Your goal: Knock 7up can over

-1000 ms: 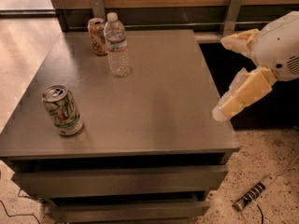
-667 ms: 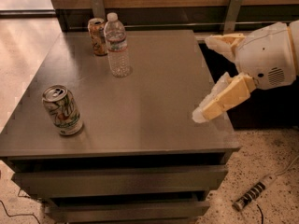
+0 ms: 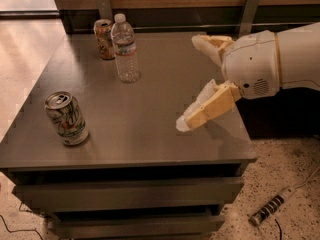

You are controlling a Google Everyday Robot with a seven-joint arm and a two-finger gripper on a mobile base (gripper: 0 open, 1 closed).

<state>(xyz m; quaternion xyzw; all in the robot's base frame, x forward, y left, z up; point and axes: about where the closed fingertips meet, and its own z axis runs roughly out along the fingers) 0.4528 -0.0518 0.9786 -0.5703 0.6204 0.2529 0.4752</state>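
Observation:
The 7up can (image 3: pixel 66 119), silver-white with green lettering, stands upright near the front left corner of the grey table (image 3: pixel 150 134). My gripper (image 3: pixel 187 82) hovers over the right side of the table, well to the right of the can. It is open and empty, its two cream fingers spread wide and pointing left. One fingertip (image 3: pixel 183 124) is well above the table top; the other (image 3: pixel 197 40) is farther back.
A clear water bottle (image 3: pixel 125 49) and an orange-brown can (image 3: pixel 104 38) stand upright at the back left of the table. A wooden wall panel runs behind. A power strip (image 3: pixel 272 207) lies on the speckled floor at the right.
My gripper has moved left from beyond the table's right edge to over its right side. The cans and the bottle have not moved.

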